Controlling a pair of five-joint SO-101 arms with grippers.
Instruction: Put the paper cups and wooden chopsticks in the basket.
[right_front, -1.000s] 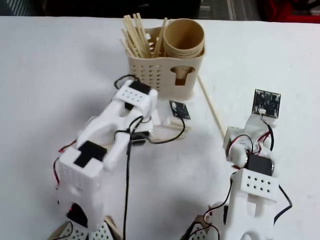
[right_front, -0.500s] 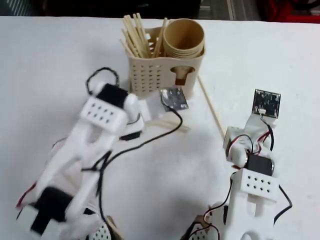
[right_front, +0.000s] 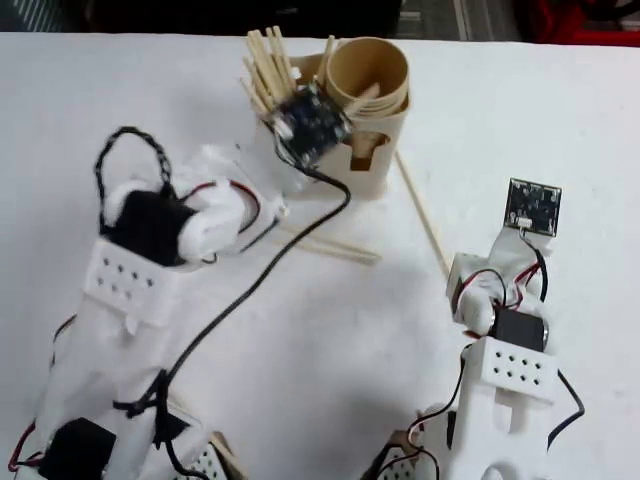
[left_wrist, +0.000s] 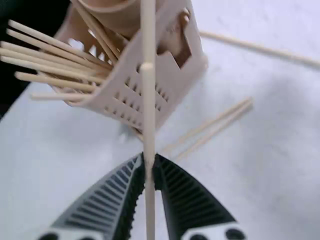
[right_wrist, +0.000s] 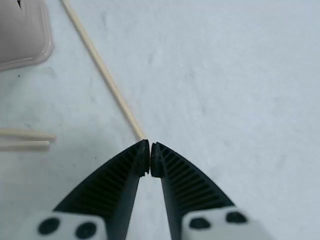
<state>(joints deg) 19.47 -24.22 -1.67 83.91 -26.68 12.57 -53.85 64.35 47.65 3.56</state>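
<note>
Over on the left, the left pincer (left_wrist: 148, 162) is clamped on two pale wooden chopsticks (left_wrist: 147, 75), its two ribbed black jaws pressed against the sticks from either side. The sticks' long axis runs straight out ahead of the jaws, in line with the pincer. A short length also trails back between the jaws toward the wrist. Their far part crosses in front of the beige perforated plastic basket (left_wrist: 135, 97), which stands directly ahead of the pincer and close to it, on the white table (right_front: 100, 110). I can't tell whether the sticks' tips are already over the rim. To one side of the held sticks, a fanned bundle of wooden chopsticks (left_wrist: 50, 60) leans out of one compartment of the basket. Beyond the sticks' far ends, the stack of tan paper cups (right_front: 368, 75) sits in the other compartment. Off to the other side of the jaws, a pair of loose chopsticks (left_wrist: 210, 127) lies flat on the table, side by side, near the foot of the basket. Further right, a lone long chopstick (right_wrist: 102, 72) lies slantwise on the table. One end is near the basket's corner, and the other stops just ahead of the right pincer (right_wrist: 150, 152). Its jaws are closed tip to tip with nothing between them.
</note>
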